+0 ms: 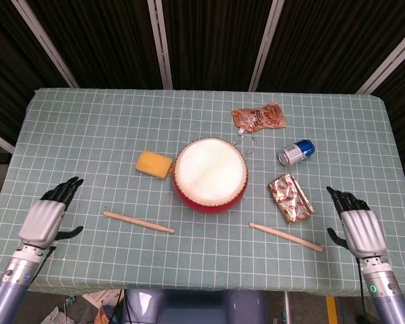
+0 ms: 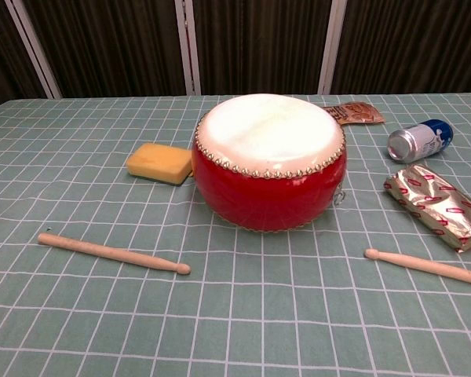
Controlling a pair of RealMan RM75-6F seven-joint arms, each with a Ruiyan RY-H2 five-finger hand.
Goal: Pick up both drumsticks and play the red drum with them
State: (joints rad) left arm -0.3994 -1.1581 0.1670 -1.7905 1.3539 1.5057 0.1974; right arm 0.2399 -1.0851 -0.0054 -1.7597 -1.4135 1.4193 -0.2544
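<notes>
— Since both sticks lie flat on the cloth, what do they look like?

— Pale, bare wood, slim, each with a small rounded tip. The left drumstick [image 1: 138, 222] rests in front of the red drum [image 1: 210, 175], to its left, tip pointing inward. The right drumstick [image 1: 285, 237] lies in front and to the drum's right, tip also inward, just below the gold foil packet [image 1: 291, 198].

— And the drum?

— Squat and round, glossy red shell, off-white skin ringed with brass studs, upright mid-table on the green checked tablecloth [image 1: 88, 135]. A yellow sponge [image 1: 154, 164] sits just beside it on the left.

— The hands?

— The left hand [image 1: 47, 218] sits at the near left edge, fingers spread, holding nothing, well apart from its stick. The right hand [image 1: 356, 225] is likewise splayed and empty, near its stick's butt end but not touching.

— Anything else?

— A blue can [image 1: 295, 152] on its side and a brown snack bag [image 1: 258, 117] behind the drum, to its right.
</notes>
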